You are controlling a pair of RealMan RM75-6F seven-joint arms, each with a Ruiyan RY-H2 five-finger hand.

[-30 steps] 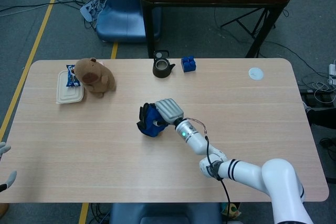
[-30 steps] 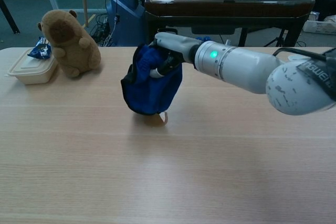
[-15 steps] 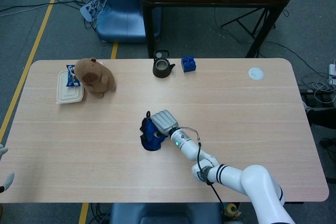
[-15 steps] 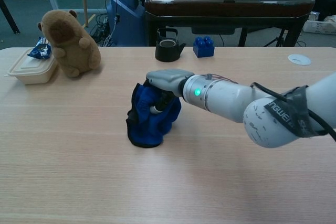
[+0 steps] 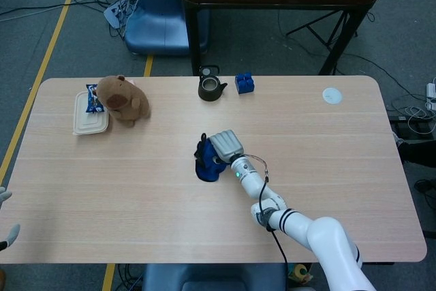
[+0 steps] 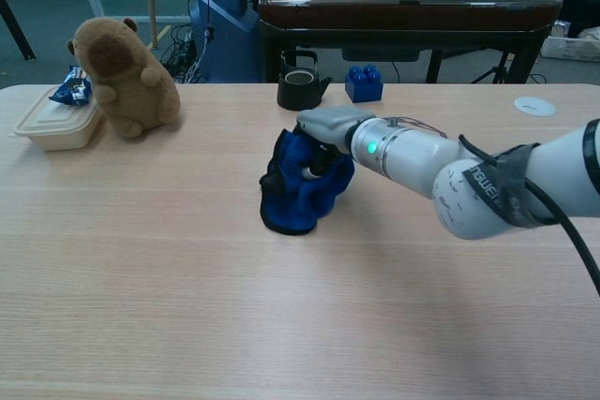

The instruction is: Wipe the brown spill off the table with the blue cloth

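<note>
I had the right hand gripping the bunched blue cloth from above, pressed on the desk near mid; left hand barely showed at edge, couldn't tell its state.

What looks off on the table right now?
Nothing stands out. The right hand presses the bunched cloth on the table; no brown spill shows around it, though the cloth may hide it.

Bare tabletop around bunched blue cloth; kettle, blue brick at far edge.
</note>
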